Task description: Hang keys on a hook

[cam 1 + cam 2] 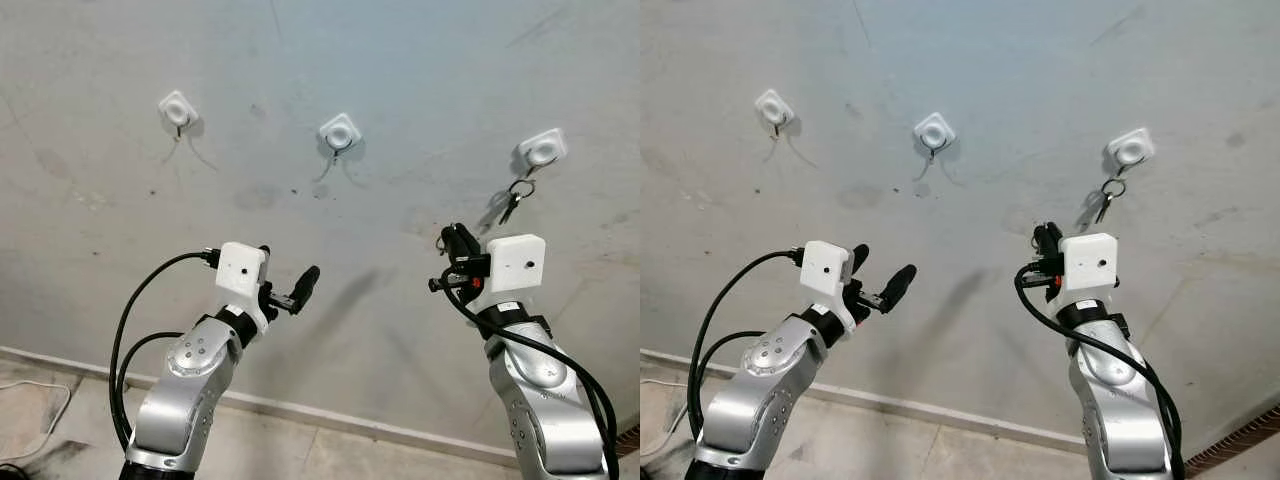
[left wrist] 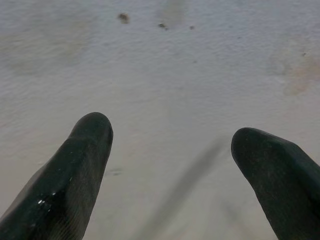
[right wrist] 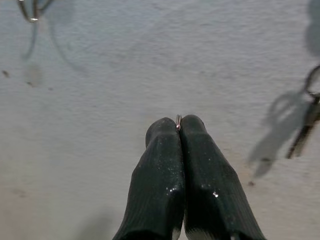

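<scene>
Three white hook mounts sit in a row on the grey wall: the left hook point(image 1: 178, 110), the middle hook point(image 1: 339, 132) and the right hook point(image 1: 543, 148). A bunch of keys point(image 1: 518, 195) hangs from the right hook, and the keys point(image 3: 310, 115) also lie at the edge of the right wrist view. My right gripper point(image 1: 455, 242) is raised below and left of them, shut, with a thin metal ring point(image 3: 178, 121) pinched at its tips. My left gripper point(image 1: 285, 278) is held up open below the middle hook, nothing between its fingers point(image 2: 85, 150).
A skirting strip point(image 1: 300, 410) runs along the foot of the wall above a pale floor. A white cable point(image 1: 40, 400) lies on the floor at the lower left. Black cables loop from both wrists.
</scene>
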Tool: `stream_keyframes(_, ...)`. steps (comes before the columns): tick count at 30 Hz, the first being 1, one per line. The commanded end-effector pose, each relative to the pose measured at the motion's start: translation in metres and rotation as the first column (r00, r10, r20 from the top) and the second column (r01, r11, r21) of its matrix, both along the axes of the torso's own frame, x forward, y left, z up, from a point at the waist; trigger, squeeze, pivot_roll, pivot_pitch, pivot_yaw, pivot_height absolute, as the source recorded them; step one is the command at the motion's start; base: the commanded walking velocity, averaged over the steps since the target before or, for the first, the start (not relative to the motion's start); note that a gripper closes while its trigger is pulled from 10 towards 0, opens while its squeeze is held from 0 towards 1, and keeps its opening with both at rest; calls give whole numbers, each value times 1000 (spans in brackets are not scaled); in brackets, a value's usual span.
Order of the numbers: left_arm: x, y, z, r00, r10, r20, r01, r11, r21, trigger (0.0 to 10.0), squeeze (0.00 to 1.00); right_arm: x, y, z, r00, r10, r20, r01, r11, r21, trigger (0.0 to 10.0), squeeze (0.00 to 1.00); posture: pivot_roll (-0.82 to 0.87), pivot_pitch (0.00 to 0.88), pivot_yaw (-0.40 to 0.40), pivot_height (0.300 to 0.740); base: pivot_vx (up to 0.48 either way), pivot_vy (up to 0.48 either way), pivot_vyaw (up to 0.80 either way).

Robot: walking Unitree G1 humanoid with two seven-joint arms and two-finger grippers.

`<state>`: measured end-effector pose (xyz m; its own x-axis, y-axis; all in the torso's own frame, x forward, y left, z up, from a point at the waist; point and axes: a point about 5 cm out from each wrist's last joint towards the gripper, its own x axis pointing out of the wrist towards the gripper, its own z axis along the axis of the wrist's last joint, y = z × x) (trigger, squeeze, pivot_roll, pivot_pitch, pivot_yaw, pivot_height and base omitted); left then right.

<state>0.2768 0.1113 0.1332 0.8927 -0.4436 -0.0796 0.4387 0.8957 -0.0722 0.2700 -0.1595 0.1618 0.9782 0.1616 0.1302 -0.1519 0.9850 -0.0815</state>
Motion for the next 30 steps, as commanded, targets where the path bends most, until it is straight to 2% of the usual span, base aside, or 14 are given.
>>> stream_keyframes(1, 0, 5, 2, 1000, 19, 5, -19, 1000, 17, 10000, 0, 1, 6, 6, 999, 24, 25, -24, 1000, 12, 10000, 0, 139, 0, -31, 740, 0, 0, 0)
stream_keyframes(7, -3, 6, 2, 1000, -9, 7, 9, 999, 41, 10000, 0, 5, 15, 10, 999, 41, 31, -43, 996, 76, 10000, 0, 151, 0, -32, 740, 0, 0, 0)
stream_keyframes(12, -1, 15, 10, 999, 23, 44, -26, 997, 67, 10000, 0, 8, 26, 12, 998, 59, 36, -63, 990, 128, 10000, 0, 155, 0, -31, 740, 0, 0, 0)
stream_keyframes(13, 0, 16, 13, 997, 36, 65, -40, 996, 76, 10000, 0, 9, 32, 13, 997, 72, 35, -77, 984, 162, 10000, 0, 166, 0, -32, 740, 0, 0, 0)
stream_keyframes(18, -1, 17, 15, 995, 58, 78, -64, 995, 82, 10000, 0, 12, 48, 17, 993, 114, 44, -121, 971, 209, 10000, 0, 171, 0, -33, 740, 0, 0, 0)
stream_keyframes(19, -2, 17, 16, 995, 57, 80, -64, 995, 81, 10000, 0, 15, 58, 20, 988, 146, 55, -155, 961, 229, 10000, 0, 171, 0, -33, 740, 0, 0, 0)
stream_keyframes(23, -4, 15, 19, 995, 37, 96, -46, 994, 98, 10000, 0, 20, 72, 26, 979, 188, 73, -201, 946, 255, 10000, 0, 199, 0, -38, 740, 0, 0, 0)
stream_keyframes(25, -6, 18, 20, 994, 44, 96, -54, 993, 101, 10000, 0, 25, 78, 27, 976, 202, 78, -216, 940, 266, 10000, 0, 206, 0, -38, 740, 0, 0, 0)
stream_keyframes(30, -5, 25, 20, 994, 74, 86, -82, 992, 100, 10000, 0, 28, 78, 28, 978, 196, 78, -209, 941, 268, 10000, 0, 215, 0, -43, 740, 0, 0, 0)
